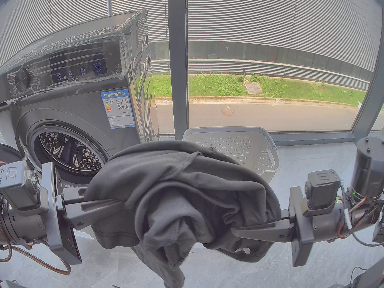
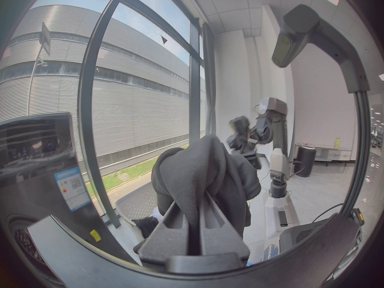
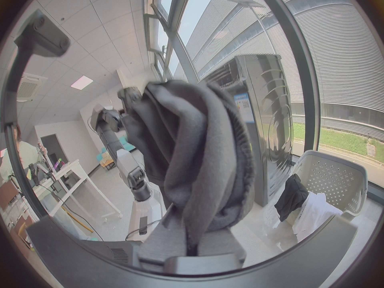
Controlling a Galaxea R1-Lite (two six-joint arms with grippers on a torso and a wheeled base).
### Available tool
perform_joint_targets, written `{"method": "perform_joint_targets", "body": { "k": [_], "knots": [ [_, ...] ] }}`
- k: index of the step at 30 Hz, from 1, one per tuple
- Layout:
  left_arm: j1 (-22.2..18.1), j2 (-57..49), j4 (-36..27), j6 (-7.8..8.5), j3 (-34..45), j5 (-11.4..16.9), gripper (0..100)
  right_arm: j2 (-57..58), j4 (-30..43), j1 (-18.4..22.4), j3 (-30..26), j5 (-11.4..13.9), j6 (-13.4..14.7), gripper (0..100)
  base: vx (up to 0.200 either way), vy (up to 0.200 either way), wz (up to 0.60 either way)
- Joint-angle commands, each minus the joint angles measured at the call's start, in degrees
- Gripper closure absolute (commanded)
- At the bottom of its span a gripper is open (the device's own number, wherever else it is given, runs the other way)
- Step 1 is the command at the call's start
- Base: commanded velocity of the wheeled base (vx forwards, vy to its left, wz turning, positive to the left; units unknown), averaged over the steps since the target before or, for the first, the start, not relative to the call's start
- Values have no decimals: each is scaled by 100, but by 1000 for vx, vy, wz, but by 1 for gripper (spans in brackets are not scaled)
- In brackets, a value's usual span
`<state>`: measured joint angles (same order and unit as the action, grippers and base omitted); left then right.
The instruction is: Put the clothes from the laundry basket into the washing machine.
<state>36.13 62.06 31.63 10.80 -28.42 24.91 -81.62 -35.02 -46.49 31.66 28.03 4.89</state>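
Well, the left gripper (image 2: pixel 194 221) has its jaws pinched all but closed on a fold of the grey garment (image 1: pixel 180 197). The right gripper (image 3: pixel 192 241) has its jaws clamped the same way on the other side. The cloth hangs bunched between them on the near side. The washer (image 1: pixel 60 105) stands far left, its drum open to view, with the basket (image 1: pixel 240 147) just to its right. The basket holds a black piece (image 3: pixel 294 195) and a white piece (image 3: pixel 316 215). A blue-and-white label (image 1: pixel 118 109) sits on the washer's front, its print too small to read. The panel (image 1: pixel 80 69) above it glows with small icons.
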Motion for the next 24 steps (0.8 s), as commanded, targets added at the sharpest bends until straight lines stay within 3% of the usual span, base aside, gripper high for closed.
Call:
{"method": "perform_joint_targets", "body": {
  "k": [1, 10, 24],
  "knots": [
    [-678, 34, 1, -8, 346, 32, 100, 937, 4, 9, -142, -52, 293, 100, 0, 0, 0],
    [-722, -19, 9, -8, 504, 58, 100, 1051, 4, 62, -72, -175, 355, 100, 0, 0, 0],
    [-713, -28, -43, 27, 785, 50, 100, 981, 4, 79, 218, -140, 346, 100, 0, 0, 0]
  ]
}}
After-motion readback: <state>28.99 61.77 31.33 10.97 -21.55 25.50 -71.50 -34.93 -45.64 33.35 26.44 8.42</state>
